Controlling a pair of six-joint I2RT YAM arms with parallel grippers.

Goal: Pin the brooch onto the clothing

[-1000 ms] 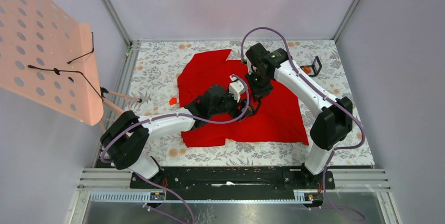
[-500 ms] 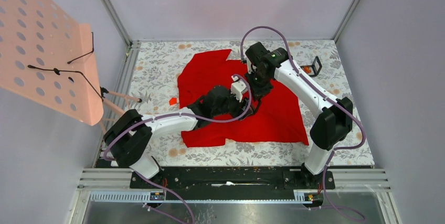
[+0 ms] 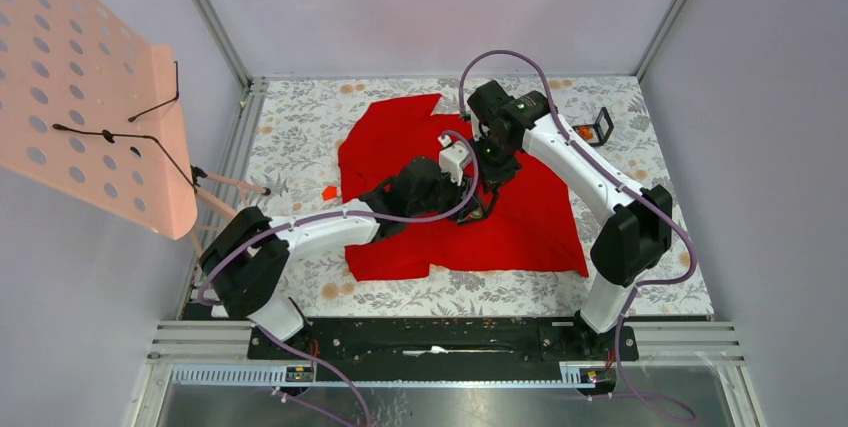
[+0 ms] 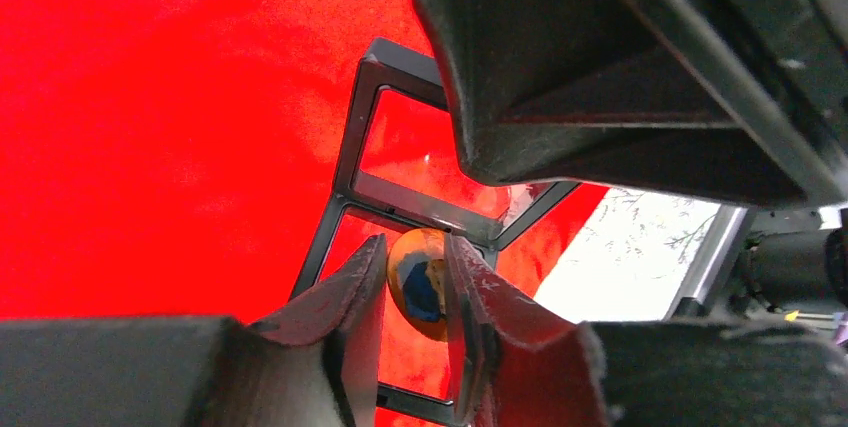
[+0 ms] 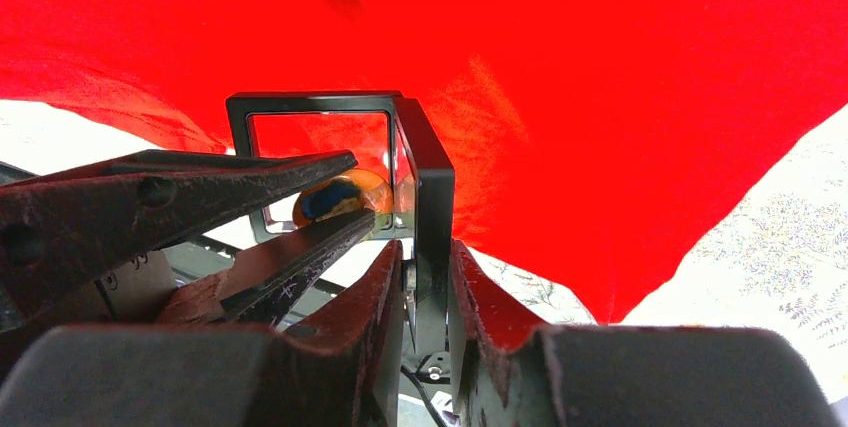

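Closest in the left wrist view, the left gripper (image 4: 415, 252) rises from the bottom edge. Its two fingers are closing on either side of the brooch (image 4: 420, 287), a round orange piece with a blue middle, but the grip is not yet closed on it. Just behind the brooch stands the case (image 4: 360, 147), a hinged black frame with clear panes, opened at an angle. The brooch sits at the fold of the case.

In the right wrist view, the right gripper (image 5: 428, 262) at lower centre is clamped on the case's upright black edge. The left arm's fingers come in from the left of that frame with the brooch between their tips.

Beyond the case, the shirt (image 5: 620, 77) fills the upper part of both wrist views with bright red. Whether the case touches the fabric cannot be told.

From the top view, the shirt lies spread on a floral tablecloth (image 3: 300, 137) at mid-frame, and both grippers meet over its middle. A small orange-red scrap (image 3: 328, 192) lies just beside the shirt's left edge. Farther up, a small black frame (image 3: 600, 127) stands on the cloth at upper right, apart from the shirt. A pink pegboard (image 3: 90, 97) with black wire hangers fills the upper left corner.
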